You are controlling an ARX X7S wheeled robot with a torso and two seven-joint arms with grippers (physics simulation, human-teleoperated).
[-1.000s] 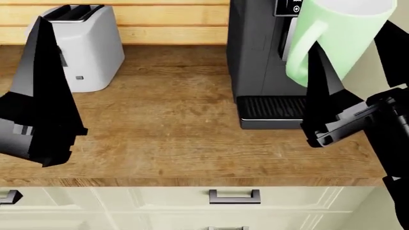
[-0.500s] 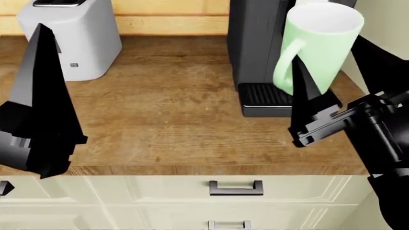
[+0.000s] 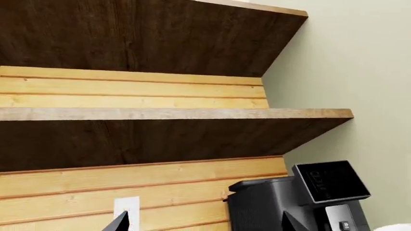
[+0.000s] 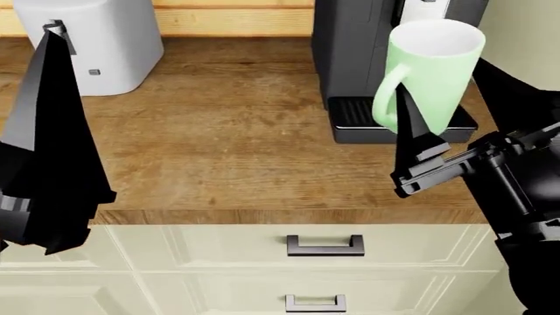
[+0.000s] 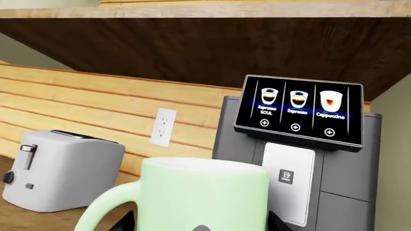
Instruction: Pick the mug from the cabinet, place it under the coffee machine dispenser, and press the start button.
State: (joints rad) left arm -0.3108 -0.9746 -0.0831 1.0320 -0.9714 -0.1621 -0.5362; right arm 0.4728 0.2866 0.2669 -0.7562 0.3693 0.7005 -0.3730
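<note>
Mint-green, the mug sits clamped in the right hand just before the coffee machine, so lowering it onto the drip tray comes next.

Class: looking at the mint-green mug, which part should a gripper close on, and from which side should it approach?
Grip the mug by its straight cylindrical wall, approaching from the side away from the handle. The mug stands upright, and the loop sticks out toward the toaster.

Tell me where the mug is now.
Head view, right side: the mug sits in the right end effector, raised before the coffee machine, above its drip tray.
</note>
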